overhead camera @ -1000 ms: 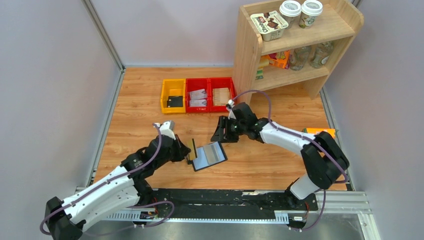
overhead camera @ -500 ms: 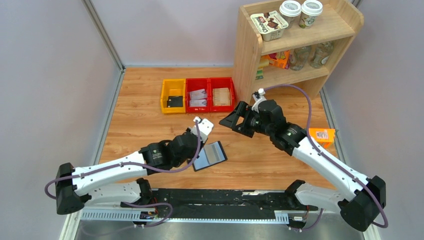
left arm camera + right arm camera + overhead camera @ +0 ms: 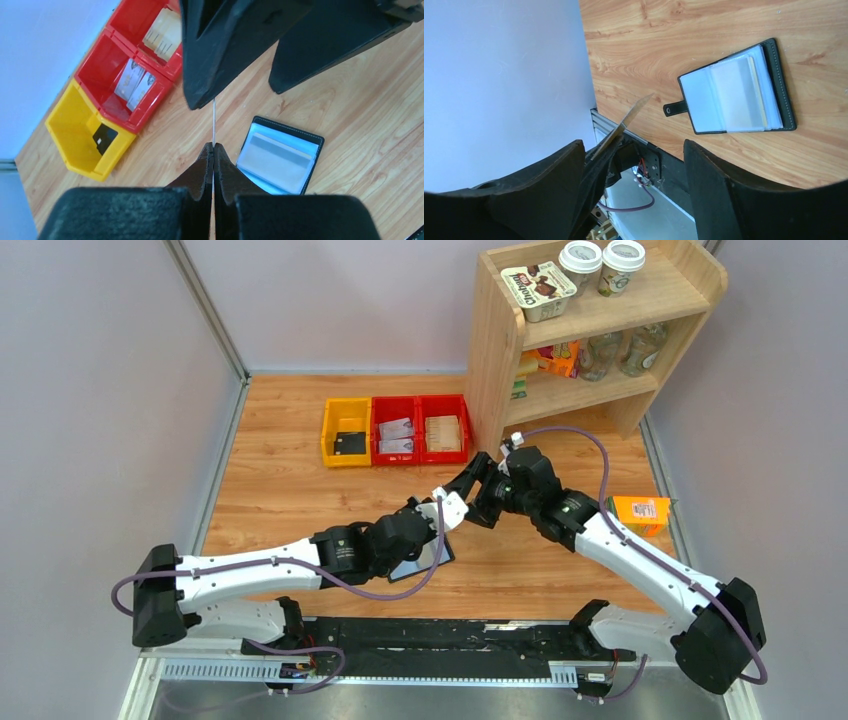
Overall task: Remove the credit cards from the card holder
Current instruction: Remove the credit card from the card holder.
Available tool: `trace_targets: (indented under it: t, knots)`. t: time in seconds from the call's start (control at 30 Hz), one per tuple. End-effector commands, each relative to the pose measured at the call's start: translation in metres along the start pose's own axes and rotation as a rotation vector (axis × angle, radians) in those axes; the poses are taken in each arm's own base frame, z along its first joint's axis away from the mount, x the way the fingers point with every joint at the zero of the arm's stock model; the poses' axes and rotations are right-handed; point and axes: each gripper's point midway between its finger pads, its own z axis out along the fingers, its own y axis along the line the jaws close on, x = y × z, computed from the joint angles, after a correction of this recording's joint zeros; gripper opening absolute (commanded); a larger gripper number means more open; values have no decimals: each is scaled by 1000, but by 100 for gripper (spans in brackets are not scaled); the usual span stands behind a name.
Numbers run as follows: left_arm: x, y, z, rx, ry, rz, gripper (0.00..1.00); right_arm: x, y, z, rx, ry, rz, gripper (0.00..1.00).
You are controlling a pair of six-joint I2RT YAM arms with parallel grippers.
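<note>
While the card holder [image 3: 736, 92] lies open and flat on the worktop [image 3: 280, 470], lining up and strap tab [image 3: 672, 107] sticking out of one side, the left gripper [image 3: 213, 147] holds one credit card [image 3: 629, 116] in the air near it, fingers pressed together on the card's lower edge. From the left wrist the card shows edge-on, a thin line rising between the fingers of the right gripper [image 3: 634, 147], which are spread wide and not touching it. Judgement: the step in hand is a mid-air hand-over of an extracted card, left to right. The next move calls for the right fingers to close squarely on the free upper part of the card before the left lets go; the card is thin and stiff, so a skewed pinch could flick it out. The holder's sleeves appear to hold at least one more pale card, though glare on the plastic leaves this uncertain. Room: the two grippers sit almost nose to nose over the middle of the worktop, with little slack between them, and the left arm covers part of the holder in the top view. The yellow bin [image 3: 65, 130], with a black card [image 3: 104, 138] in it, and the red bins [image 3: 115, 65] sit well apart at the far side, beside the wooden shelf [image 3: 500, 360]. The orange carton [image 3: 640, 512] stands near the right edge, just beside the right forearm, so a wide swing that way looks tight.
</note>
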Motion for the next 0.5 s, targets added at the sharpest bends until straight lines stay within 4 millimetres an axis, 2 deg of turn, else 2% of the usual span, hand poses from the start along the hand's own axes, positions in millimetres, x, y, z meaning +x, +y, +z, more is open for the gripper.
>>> trace_targets:
  t: [0.0, 0.23, 0.33, 0.43, 0.47]
  knots:
    - [-29, 0, 3, -8, -65, 32, 0, 1, 18, 2, -80, 14, 53, 72]
    - [-32, -7, 5, 8, -70, 57, 0, 5, 16, 14, -94, 51, 95, 51]
    - [-31, -9, 5, 13, -66, 63, 0, 7, 14, 18, -91, 63, 97, 29]
    - [-30, -6, 3, 4, -62, 28, 1, 5, 13, 17, -98, 48, 89, 2]
    - [-30, -5, 1, 1, -63, 15, 4, 4, 12, 17, -97, 44, 81, 0]
